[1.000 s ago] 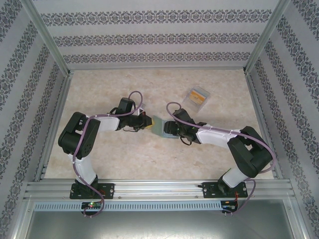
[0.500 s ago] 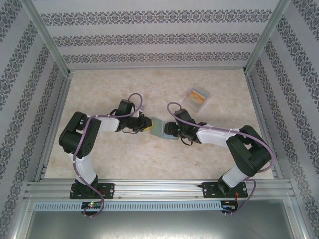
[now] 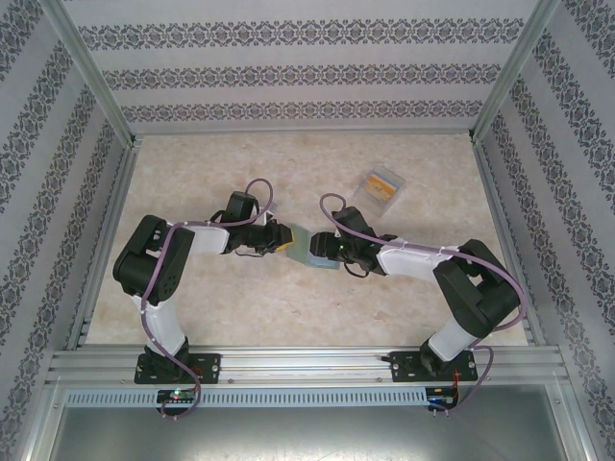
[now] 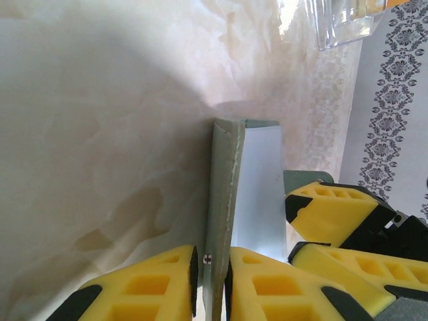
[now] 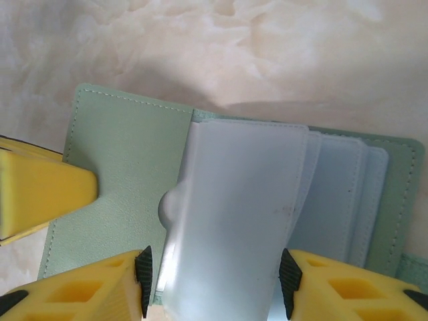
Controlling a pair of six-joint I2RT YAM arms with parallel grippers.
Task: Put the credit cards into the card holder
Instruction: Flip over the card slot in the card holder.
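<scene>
Mid-worktop [image 3: 240, 307], our left gripper [image 4: 210, 267] loosely straddles one cover of the grey-green folding card holder [image 5: 120, 167]; our right gripper [image 5: 214, 274] straddles its sleeves, spread.

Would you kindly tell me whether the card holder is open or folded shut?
Open. The card holder lies spread in the right wrist view, its clear sleeves fanned out; the left gripper loosely straddles one cover's edge.

My top camera hangs high above the card holder [image 3: 309, 248], on its near side, facing down over the whole table [image 3: 211, 173]. My left wrist camera skims its upright flap edge-on, very close; my right wrist camera looks down into its open inside, equally close. All three share it.
</scene>
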